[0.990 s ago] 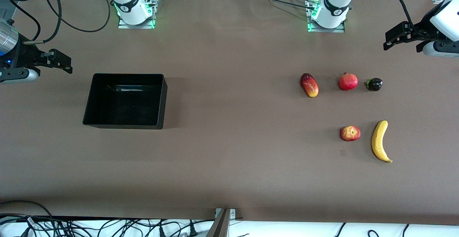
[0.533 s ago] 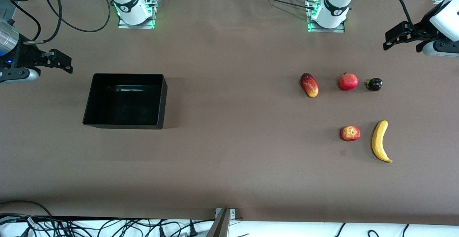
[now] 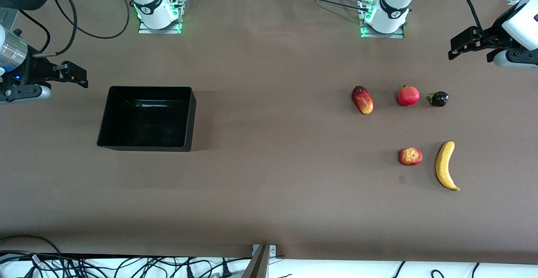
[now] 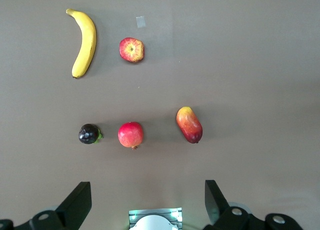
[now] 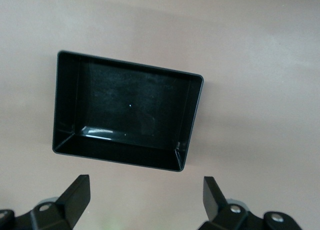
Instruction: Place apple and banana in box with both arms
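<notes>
The apple (image 3: 410,156), red with yellow patches, lies on the table beside the yellow banana (image 3: 445,165) toward the left arm's end. Both show in the left wrist view, the apple (image 4: 132,49) and the banana (image 4: 85,42). The black box (image 3: 147,122) stands empty toward the right arm's end and shows in the right wrist view (image 5: 125,109). My left gripper (image 3: 466,46) hangs open and empty over the table's edge at its own end (image 4: 148,190). My right gripper (image 3: 80,76) hangs open and empty over the table beside the box (image 5: 145,185).
A red-yellow oval fruit (image 3: 362,99), a smooth red round fruit (image 3: 408,96) and a small dark fruit (image 3: 439,99) lie in a row farther from the front camera than the apple and banana. The arm bases (image 3: 382,17) stand along the table's back edge.
My right gripper has barely moved. My left gripper has barely moved. The fruits and the box have not moved.
</notes>
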Controlling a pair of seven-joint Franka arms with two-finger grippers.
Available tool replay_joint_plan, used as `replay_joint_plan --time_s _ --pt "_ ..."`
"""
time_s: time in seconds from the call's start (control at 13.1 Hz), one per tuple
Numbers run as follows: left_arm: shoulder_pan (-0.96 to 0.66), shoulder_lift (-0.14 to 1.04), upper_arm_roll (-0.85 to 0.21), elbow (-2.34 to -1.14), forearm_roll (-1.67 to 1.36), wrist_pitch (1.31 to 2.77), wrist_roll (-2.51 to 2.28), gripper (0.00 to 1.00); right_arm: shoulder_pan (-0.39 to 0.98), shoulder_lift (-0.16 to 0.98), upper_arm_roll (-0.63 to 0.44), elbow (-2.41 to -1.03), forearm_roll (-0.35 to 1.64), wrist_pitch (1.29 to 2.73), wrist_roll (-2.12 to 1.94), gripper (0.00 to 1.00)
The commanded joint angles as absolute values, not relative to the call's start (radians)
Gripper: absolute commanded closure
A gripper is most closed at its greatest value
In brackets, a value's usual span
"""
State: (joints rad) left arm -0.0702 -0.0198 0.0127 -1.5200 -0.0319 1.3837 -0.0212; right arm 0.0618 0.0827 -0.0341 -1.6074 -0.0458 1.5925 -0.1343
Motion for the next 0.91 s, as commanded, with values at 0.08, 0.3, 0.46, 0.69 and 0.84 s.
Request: replay_joint_plan --time_s 0.08,0.3,0.46,0.69,0.84 --pt "-0.083 -0.005 0.015 -1.506 -0.026 1.384 -0.032 0.0 0.04 0.155 -0.063 -1.679 -0.063 1.723 -0.172 0.0" --pt "-0.084 0.03 0.015 -1.506 -0.029 1.439 -0.032 0.0 0.034 0.192 -0.107 -1.851 -0.074 1.949 -0.16 0.0" --pt "-0.083 0.116 0.017 -1.514 -0.029 1.533 -0.031 0.0 0.034 0.236 -0.139 -1.916 -0.066 2.064 -0.158 0.0" --pt "-0.08 0.277 0.015 -1.522 -0.034 1.721 -0.018 0.0 0.012 0.307 -0.166 -2.012 -0.052 2.233 -0.155 0.0" --pt "-0.072 0.356 0.015 -1.528 -0.026 1.823 -0.011 0.0 0.006 0.319 -0.166 -2.064 -0.026 2.282 -0.158 0.0"
